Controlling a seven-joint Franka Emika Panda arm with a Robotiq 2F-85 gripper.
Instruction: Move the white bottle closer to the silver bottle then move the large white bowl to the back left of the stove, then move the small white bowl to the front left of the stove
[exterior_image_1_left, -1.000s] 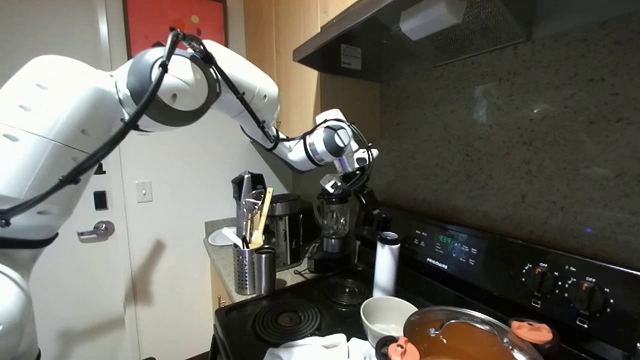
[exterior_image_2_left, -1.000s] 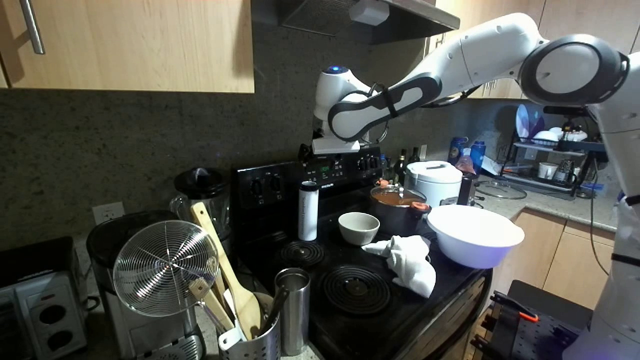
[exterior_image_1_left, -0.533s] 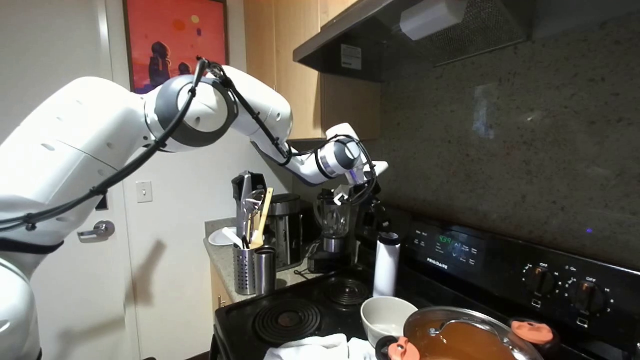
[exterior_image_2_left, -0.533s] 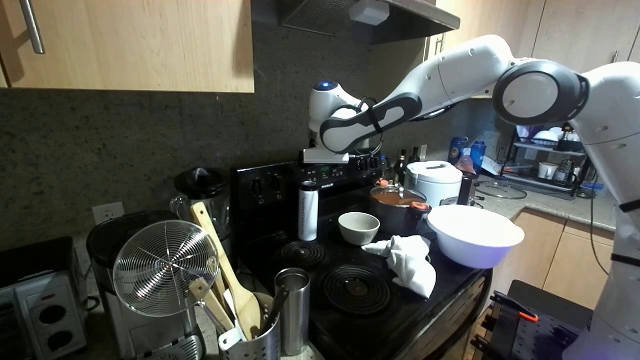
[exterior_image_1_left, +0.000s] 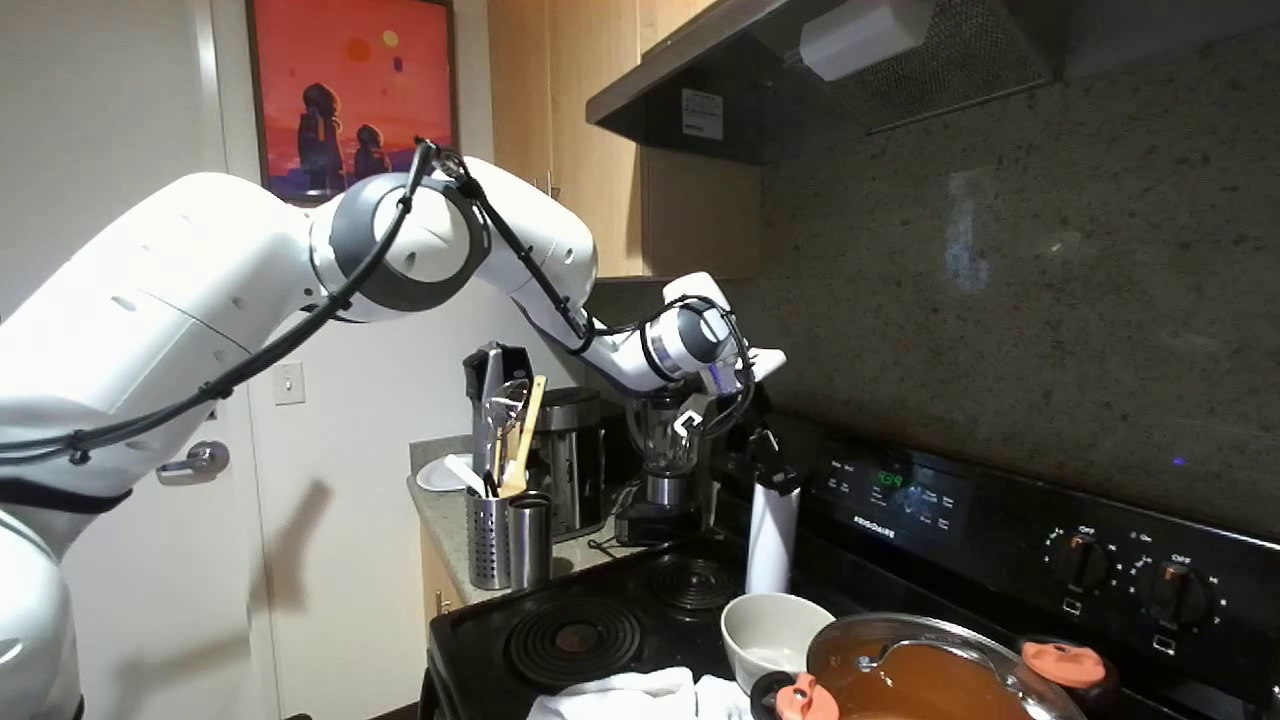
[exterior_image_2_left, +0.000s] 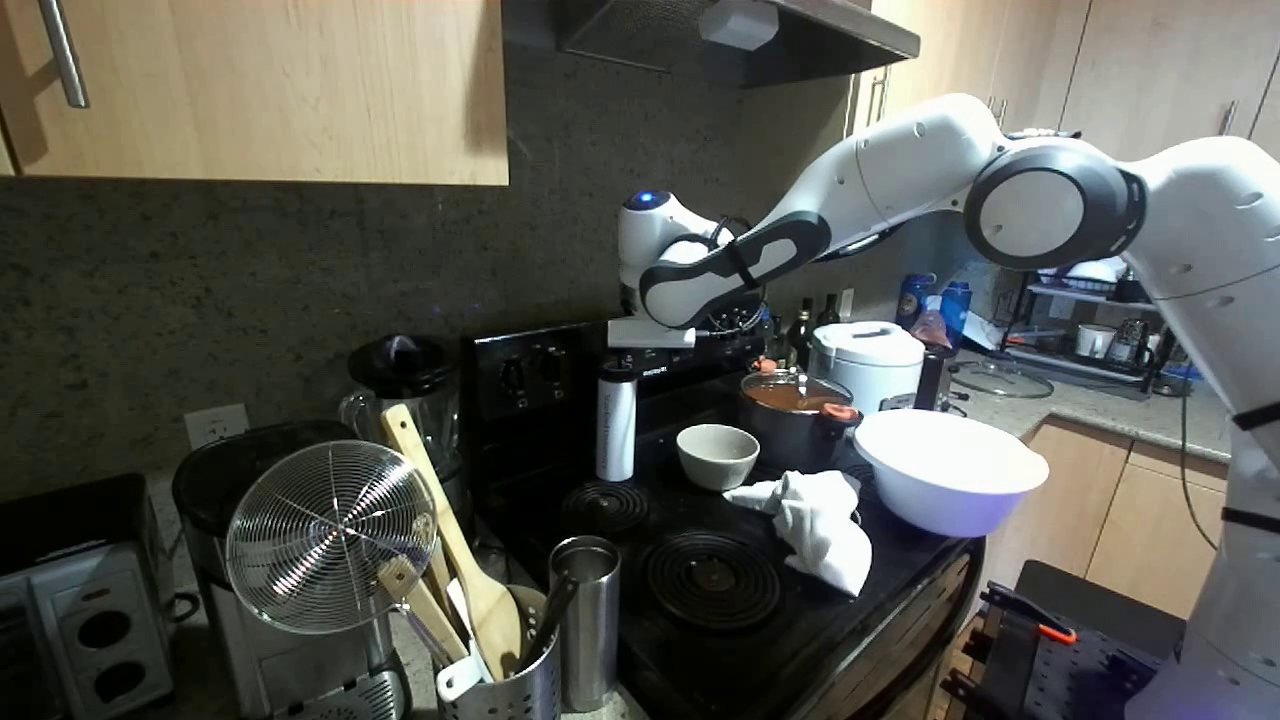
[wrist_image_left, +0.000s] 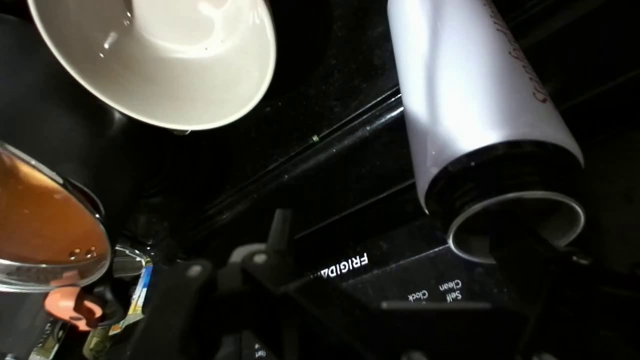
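The white bottle stands upright at the back of the black stove, dark cap up; it also shows in the wrist view. My gripper is open and empty, its fingers apart at the cap's height. In the wrist view one finger overlaps the cap and the other is off to the left; contact cannot be told. In an exterior view the gripper is at the bottle's top. The silver bottle stands beside the utensil holder. The small white bowl is near the white bottle. The large white bowl sits front right.
A lidded pot with orange handles stands behind the small bowl. A white cloth lies on the stove. The utensil holder and blender stand on the side counter. The range hood hangs above.
The arm has lowered, bringing the gripper down from above to the top of the white bottle. The bottles, bowls, pot and cloth have not moved.
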